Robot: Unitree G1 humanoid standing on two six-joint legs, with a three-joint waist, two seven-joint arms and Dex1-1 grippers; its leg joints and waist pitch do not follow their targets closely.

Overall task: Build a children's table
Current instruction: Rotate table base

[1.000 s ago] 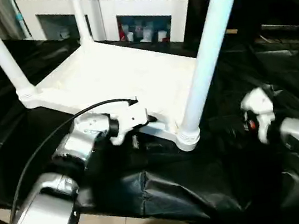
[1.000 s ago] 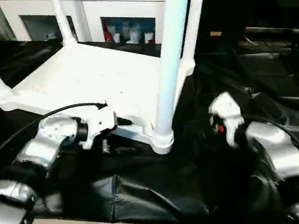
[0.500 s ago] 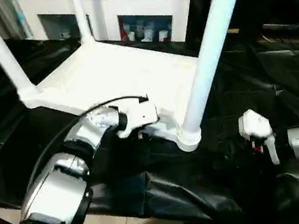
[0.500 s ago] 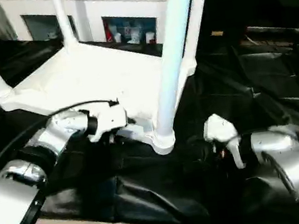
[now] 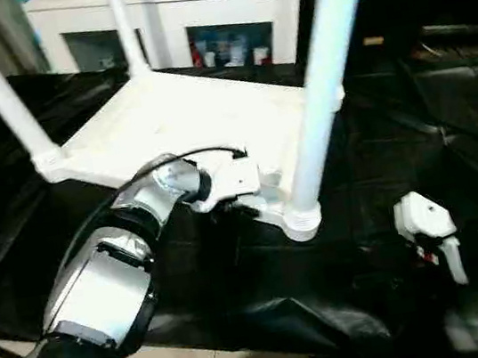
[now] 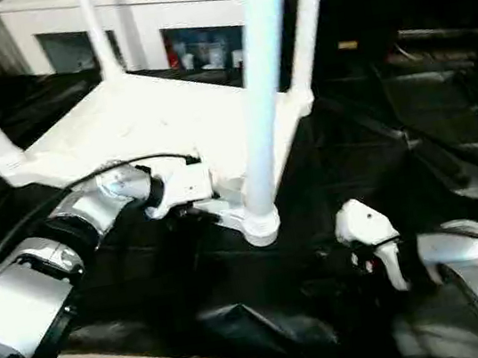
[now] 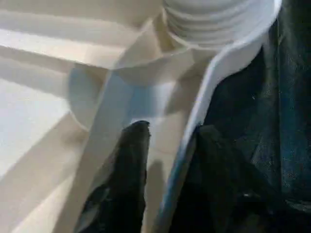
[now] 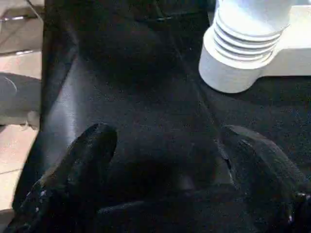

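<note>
Straddling the smooth white table top (image 7: 43, 121) rim, left pincer (image 7: 167, 133), right pincer (image 8: 165, 141) apart over glossy black cloth (image 8: 146, 87)

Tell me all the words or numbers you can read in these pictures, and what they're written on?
There are none that can be read.
The children's table is plain white, with no print showing.
The little items in the white cabinet behind it may carry labels, but they are too small and blurred to read.
The red spot on the right gripper is too small to tell whether it is a sign.
</note>
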